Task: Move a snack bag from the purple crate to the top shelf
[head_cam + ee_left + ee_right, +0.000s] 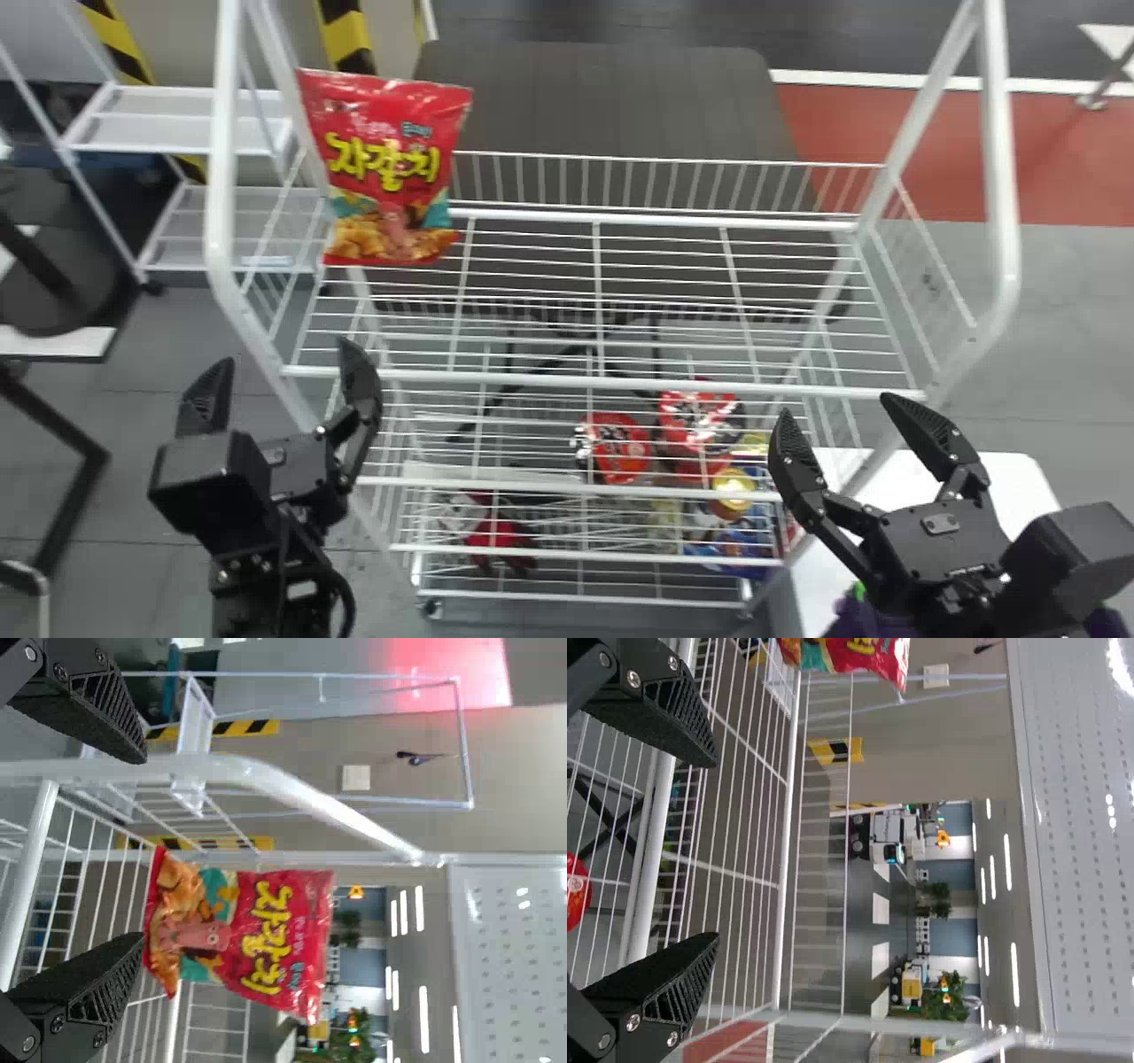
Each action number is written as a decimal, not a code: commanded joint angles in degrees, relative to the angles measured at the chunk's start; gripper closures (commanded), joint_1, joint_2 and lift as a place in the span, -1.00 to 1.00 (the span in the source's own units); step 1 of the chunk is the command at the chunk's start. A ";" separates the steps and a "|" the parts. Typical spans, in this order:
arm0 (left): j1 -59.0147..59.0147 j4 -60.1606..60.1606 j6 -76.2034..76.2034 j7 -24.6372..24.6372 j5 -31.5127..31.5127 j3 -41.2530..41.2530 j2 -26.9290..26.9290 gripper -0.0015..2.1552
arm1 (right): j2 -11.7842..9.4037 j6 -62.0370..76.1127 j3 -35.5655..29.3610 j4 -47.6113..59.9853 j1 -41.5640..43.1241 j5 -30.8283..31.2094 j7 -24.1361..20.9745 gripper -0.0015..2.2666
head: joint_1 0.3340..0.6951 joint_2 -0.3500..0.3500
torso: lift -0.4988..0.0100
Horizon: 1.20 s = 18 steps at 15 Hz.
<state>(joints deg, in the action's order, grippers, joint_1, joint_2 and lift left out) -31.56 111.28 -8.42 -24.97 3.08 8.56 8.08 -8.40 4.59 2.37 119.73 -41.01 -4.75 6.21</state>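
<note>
Grey floor [133, 549] surrounds the rack [1003, 177]. Bag [390, 168] stands upright at the left end of the top shelf [611, 383]. Left gripper [288, 354], right gripper [837, 408]: jaws wide, empty. Caution: bumping the rack could topple the bag.

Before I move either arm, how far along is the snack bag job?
The snack bag stands on the top shelf, toward its left end, so placing looks done. The left pincer and right pincer are open, holding nothing. Perhaps only withdrawing the arms remains.

Snack bag [390, 190] red, yellow lettering, teal patches — rack [221, 177] plain white — hazard strip [347, 35] diagonal yellow and black, floor patch [939, 155] brick-red from here.
</note>
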 commanded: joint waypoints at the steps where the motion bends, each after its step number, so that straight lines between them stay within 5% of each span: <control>1: -3.16 -0.19 -1.99 0.63 0.18 -1.27 0.18 -0.89 | 0.05 0.02 4.49 0.42 -0.47 3.43 -1.72 -0.88 | 1.00 0.27 | 0.96; 7: -6.50 -0.02 -1.82 0.89 0.62 -2.50 0.89 -0.89 | 0.05 6.87 4.22 -0.46 -2.93 3.43 -2.08 -0.88 | 1.00 0.54 | 0.96; 18: -6.67 0.34 -3.57 0.98 1.32 -2.06 1.94 -0.89 | 1.89 8.98 1.24 -0.99 -4.52 2.56 -1.02 -0.88 | 1.00 0.46 | 0.96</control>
<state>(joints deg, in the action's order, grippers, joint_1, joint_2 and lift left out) -38.28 111.55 -11.71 -24.02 4.38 6.21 9.98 -6.56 13.47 3.72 118.82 -45.49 -2.20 5.13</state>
